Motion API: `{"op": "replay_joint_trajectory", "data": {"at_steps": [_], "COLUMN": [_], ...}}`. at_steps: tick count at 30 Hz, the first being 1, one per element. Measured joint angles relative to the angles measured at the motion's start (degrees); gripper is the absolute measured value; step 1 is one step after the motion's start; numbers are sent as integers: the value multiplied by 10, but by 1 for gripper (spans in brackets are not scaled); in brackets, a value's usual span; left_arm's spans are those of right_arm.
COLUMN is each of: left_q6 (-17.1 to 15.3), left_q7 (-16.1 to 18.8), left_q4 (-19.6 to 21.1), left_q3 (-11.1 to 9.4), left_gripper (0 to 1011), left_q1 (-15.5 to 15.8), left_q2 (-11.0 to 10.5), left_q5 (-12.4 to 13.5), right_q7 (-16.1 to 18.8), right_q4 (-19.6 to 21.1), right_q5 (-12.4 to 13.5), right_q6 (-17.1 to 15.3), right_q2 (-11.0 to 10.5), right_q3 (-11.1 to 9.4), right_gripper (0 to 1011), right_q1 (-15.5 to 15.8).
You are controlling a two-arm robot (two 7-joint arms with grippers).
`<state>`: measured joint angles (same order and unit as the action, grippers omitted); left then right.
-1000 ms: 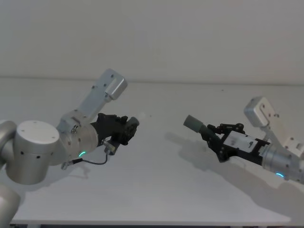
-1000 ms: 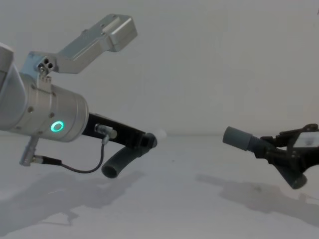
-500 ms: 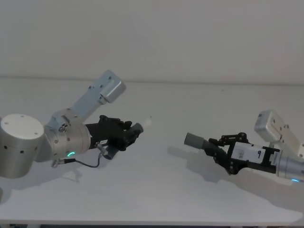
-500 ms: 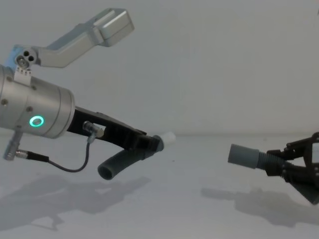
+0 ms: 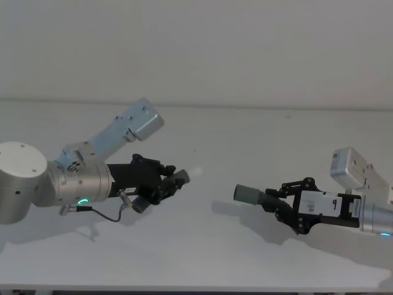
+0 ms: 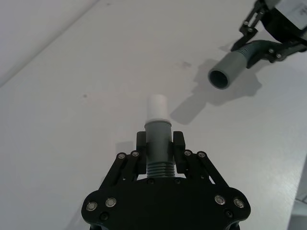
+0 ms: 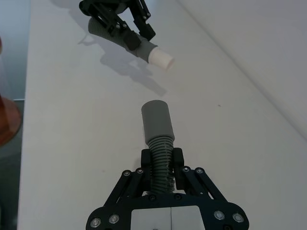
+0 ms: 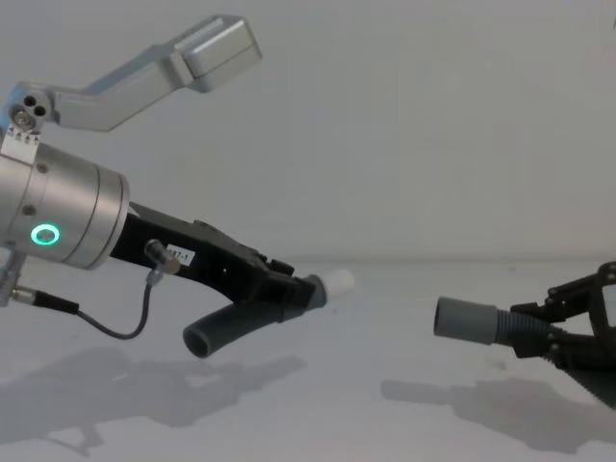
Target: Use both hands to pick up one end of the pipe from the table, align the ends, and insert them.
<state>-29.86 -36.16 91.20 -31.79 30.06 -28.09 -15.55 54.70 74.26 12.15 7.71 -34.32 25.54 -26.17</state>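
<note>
Compared with a second ago both arms have shifted and flattened out, so the two hose pieces sit closer to level, though the gap between them hasn't really closed.

The left black two-finger gripper [image 5: 164, 184] is clamped on the smooth part of the dark grey bent hose piece with the narrow white tip [image 5: 179, 178]. The right black two-finger gripper [image 5: 279, 201] is clamped on the ribs of the other dark grey hose piece with the open round cuff [image 5: 253, 195]. Both pieces are up in the air above the matte white-grey table [image 5: 233, 141], with shadows under them.

The bit that matters: the white tip [image 8: 339, 283] points toward the robot's right, and the open cuff [image 8: 464, 319] points back toward its left, so they roughly face each other along one left-to-right line. They're still well apart. In the chest view the cuff sits a little lower than the tip, and the left piece's axis tilts slightly upward toward the tip. In the left wrist view the cuff's mouth [image 6: 221, 76] is off to one side of where the tip aims, so I'd say it needs squaring up before any push.
</note>
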Motion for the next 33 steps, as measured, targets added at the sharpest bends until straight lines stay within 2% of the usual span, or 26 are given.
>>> {"op": "replay_joint_trajectory", "data": {"at_steps": [12, 33], "left_q6": [22, 41], "left_q7": [-55, -91], "left_q4": [-12, -31], "left_q3": [-27, -49], "left_gripper": [317, 317], "left_q1": [23, 45], "left_q2": [-22, -33], "left_q5": [0, -8], "right_q7": [18, 34], "right_q4": [-13, -35], "right_q5": [6, 7], "right_q6": [2, 0], "right_q2": [2, 10], "right_q3": [13, 36], "right_gripper": [264, 264], "right_q1": [-18, -43]}}
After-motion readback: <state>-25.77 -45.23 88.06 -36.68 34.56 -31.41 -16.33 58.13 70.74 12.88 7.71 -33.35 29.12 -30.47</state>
